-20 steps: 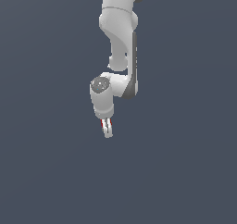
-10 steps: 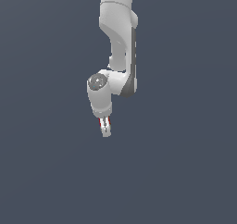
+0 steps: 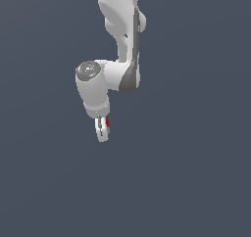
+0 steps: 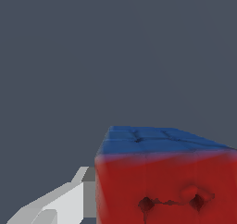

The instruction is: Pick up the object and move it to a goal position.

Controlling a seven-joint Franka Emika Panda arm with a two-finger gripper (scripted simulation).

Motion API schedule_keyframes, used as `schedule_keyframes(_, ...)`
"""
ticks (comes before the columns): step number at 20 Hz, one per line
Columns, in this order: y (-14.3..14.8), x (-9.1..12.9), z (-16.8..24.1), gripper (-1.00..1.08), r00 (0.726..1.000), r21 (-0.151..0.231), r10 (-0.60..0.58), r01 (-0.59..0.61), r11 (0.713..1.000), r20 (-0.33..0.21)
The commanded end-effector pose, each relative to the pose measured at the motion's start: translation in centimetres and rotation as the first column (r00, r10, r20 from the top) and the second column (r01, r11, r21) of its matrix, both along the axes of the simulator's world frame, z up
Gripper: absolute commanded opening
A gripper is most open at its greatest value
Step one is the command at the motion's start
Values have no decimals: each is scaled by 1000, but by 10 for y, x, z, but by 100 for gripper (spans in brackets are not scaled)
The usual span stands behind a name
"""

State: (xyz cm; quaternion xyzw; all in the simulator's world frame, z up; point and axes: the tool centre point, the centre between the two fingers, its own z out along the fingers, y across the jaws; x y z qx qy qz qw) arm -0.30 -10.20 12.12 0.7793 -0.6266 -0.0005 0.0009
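In the exterior view my gripper [image 3: 103, 131] hangs below the white arm, with a thin red sliver of the object [image 3: 107, 124] showing just to the right of the near finger, which hides the rest. The wrist view shows the object [image 4: 166, 181] close up: a cube with a red face bearing dark marks and a blue face above it. One white finger [image 4: 55, 207] lies against the cube's side; the other finger is hidden. The cube is held up off any surface.
A plain dark grey background fills both views. The arm's white links [image 3: 120, 35] rise from the gripper to the exterior view's upper edge.
The arm has swung a little toward the exterior view's left and slightly upward, carrying the cube along in the shut fingers.
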Motion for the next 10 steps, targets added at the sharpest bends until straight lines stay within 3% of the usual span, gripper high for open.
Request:
schedule_keyframes(1, -10, 7, 26, -100, 1000, -1, -1, 1, 1000, 2)
schedule_keyframes(10, -47, 31, 115, -100, 1000, -2, -1, 1, 1000, 2)
